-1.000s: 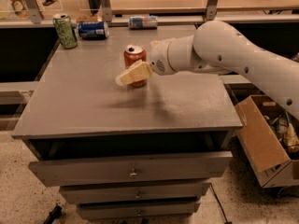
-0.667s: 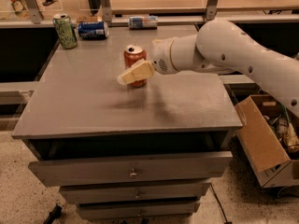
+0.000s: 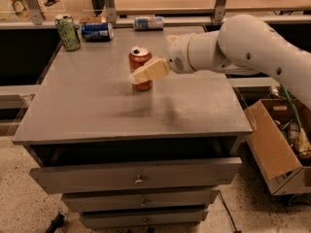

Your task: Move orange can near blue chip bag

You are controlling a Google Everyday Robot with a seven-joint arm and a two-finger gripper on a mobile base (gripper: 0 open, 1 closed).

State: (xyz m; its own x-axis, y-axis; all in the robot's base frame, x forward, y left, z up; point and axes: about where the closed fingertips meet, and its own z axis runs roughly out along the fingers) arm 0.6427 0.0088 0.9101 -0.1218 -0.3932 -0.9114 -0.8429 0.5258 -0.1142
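Back left corner: green can (image 3: 67,31) upright, and just right of it a blue can (image 3: 97,31) on its side. A second can (image 3: 148,23) lay on its side further along the back edge. No blue chip bag could be made out for certain.

Mid-table: orange can (image 3: 140,68) upright, standing on the top, well apart from the back row. The gripper (image 3: 143,74) sat at the can's front, its tan tip crossing the lower body. It was open, not closed on the can. The white arm (image 3: 252,47) reached in from the right.

Judged step: the retreat, with the gripper drawing back from the can. The next move would call for drawing the open gripper clear without tipping the can or knocking the back row.

Surface: grey table (image 3: 97,101), matte and flat, with drawers (image 3: 138,178) beneath. Room: speckled floor (image 3: 14,188), and an open cardboard box (image 3: 269,140) of clutter at the right.
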